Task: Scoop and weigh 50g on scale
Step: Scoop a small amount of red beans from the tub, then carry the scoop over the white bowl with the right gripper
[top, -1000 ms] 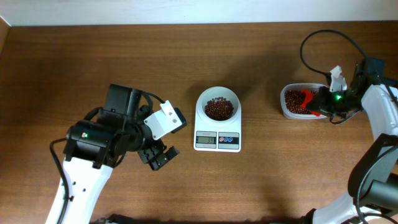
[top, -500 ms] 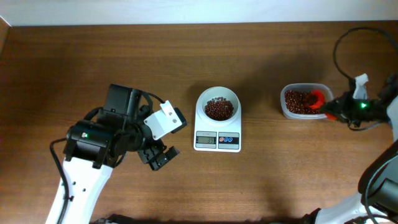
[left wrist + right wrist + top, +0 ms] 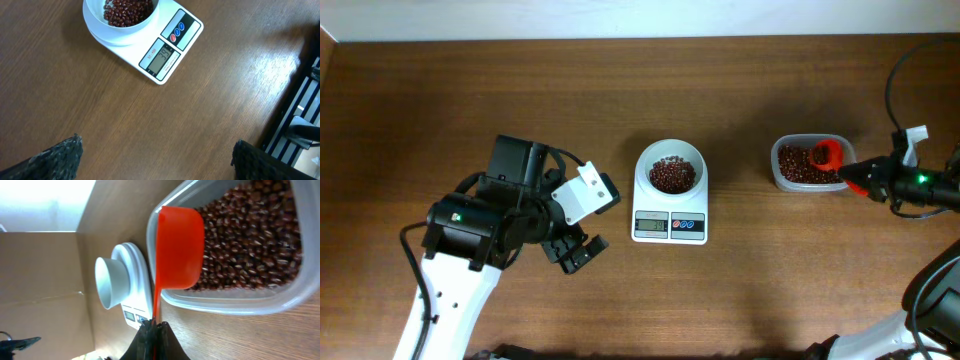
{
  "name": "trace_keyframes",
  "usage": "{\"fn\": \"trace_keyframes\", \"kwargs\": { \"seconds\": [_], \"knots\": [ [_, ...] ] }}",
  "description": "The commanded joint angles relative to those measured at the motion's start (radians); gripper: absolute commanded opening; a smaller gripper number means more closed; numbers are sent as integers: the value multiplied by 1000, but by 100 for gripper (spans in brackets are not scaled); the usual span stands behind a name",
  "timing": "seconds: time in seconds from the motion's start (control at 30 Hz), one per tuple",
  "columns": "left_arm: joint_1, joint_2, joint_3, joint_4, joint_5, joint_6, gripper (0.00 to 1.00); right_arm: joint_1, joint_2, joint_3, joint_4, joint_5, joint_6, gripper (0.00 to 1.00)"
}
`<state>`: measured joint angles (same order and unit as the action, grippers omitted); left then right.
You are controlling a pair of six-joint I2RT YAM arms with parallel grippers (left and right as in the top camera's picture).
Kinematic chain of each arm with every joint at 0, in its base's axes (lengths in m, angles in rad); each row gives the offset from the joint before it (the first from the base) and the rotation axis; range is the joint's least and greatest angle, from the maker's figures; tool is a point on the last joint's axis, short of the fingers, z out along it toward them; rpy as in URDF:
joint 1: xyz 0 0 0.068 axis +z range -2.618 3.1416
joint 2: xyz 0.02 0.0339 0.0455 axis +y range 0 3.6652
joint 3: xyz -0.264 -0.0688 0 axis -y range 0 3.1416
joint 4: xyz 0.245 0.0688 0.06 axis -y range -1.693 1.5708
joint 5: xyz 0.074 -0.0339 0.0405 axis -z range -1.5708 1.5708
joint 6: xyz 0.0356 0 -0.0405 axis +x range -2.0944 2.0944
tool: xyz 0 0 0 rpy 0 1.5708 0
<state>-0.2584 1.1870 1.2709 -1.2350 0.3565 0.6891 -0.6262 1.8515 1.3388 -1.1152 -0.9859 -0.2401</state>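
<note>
We hold the scoop (image 3: 827,155) by its handle, pinched tight in our right gripper (image 3: 865,178), its bowl over the tub (image 3: 776,165). The scale (image 3: 670,215) sits mid-table, to our left past the tub, roughly along the scoop's long axis. Our left gripper (image 3: 576,250), spread wide and empty, lies nearer it.

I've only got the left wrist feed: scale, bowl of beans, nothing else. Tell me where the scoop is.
Observer: The red scoop is over the bean tub, to the right of the scale in the overhead view.
Operator: Report what holds it.
Observer: The right gripper is shut on its handle.
Operator: Give me the tub's fill.
Observer: In the right wrist view, beans cover the tub's floor wherever the scoop doesn't hide it.
</note>
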Motion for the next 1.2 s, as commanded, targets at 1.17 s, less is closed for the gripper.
{"fn": "trace_keyframes", "kwargs": {
  "seconds": [1.17],
  "knots": [
    [6, -2, 19, -1, 14, 16, 99, 706, 8, -3, 279, 31, -75, 4]
  ]
}}
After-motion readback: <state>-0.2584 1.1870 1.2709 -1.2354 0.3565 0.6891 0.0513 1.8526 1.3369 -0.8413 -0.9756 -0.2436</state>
